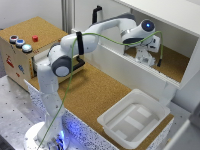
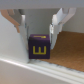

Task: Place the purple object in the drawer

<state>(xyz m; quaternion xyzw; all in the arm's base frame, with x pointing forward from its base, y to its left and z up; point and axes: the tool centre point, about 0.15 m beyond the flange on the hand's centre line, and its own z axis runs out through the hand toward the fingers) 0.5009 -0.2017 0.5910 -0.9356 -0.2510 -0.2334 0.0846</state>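
Observation:
The purple object [image 2: 39, 48] is a small cube with a yellow letter on its face, resting on cork just behind a white ledge. In the wrist view my gripper [image 2: 39, 31] is partly open, and its two white fingers [image 2: 56, 24] flank the cube's top edge. The exterior view shows the gripper [image 1: 146, 58] reaching down into the white cabinet at the right, and the cube is hidden there by the hand. The drawer [image 1: 36, 65] stands pulled out of the wooden box [image 1: 17, 60] at the exterior view's left, largely hidden behind the arm's elbow.
A white plastic tub [image 1: 134, 117] sits on the cork tabletop near the front right. The white cabinet's front wall [image 1: 125, 65] and top panel enclose the gripper. Coloured round buttons [image 1: 22, 44] top the wooden box.

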